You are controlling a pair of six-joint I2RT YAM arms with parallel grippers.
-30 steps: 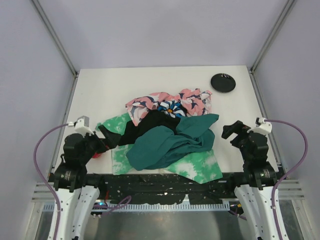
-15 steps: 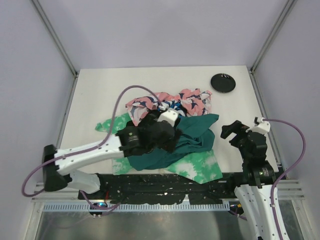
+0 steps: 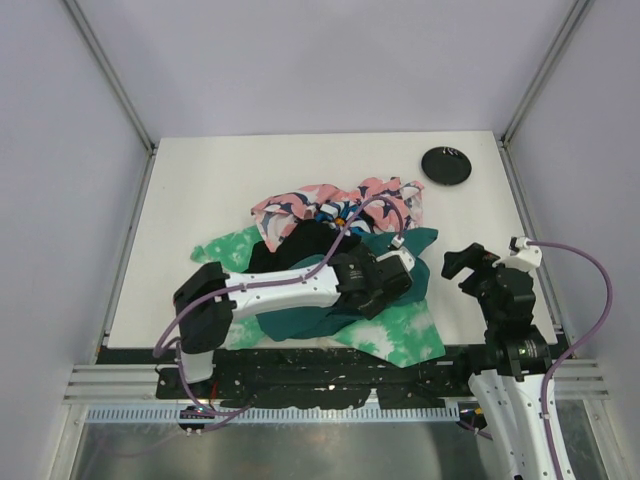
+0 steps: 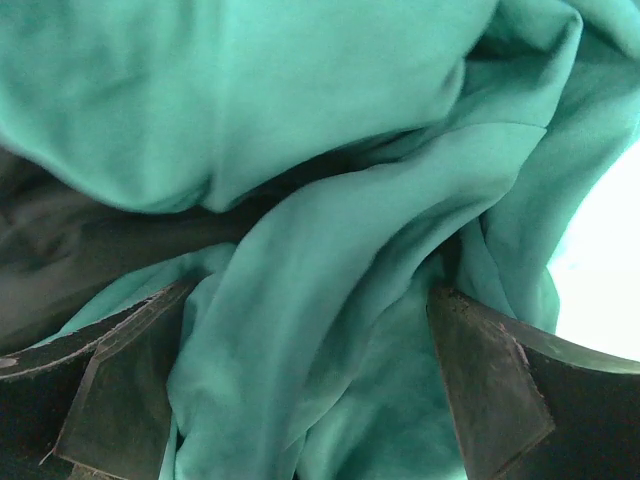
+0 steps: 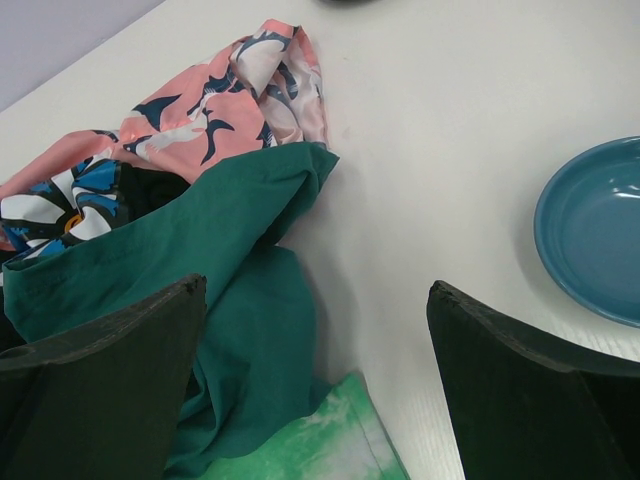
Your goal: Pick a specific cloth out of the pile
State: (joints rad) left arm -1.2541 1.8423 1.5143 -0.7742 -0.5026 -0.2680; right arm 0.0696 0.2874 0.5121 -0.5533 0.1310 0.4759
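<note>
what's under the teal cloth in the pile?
Black fabric pokes out from under the teal cloth at its far-left edge, green tie-dye cloth under its near edge. Teal folds cover the rest; no white label visible.

Top view: your pile (image 3: 300, 212) sits mid-frame, dish (image 3: 446, 165) upper right, almost touching it. Left gripper (image 4: 310, 292) down on pile's right part; right gripper (image 3: 458, 263) just right of pile.

Bright even light, soft shadows, sharp.
</note>
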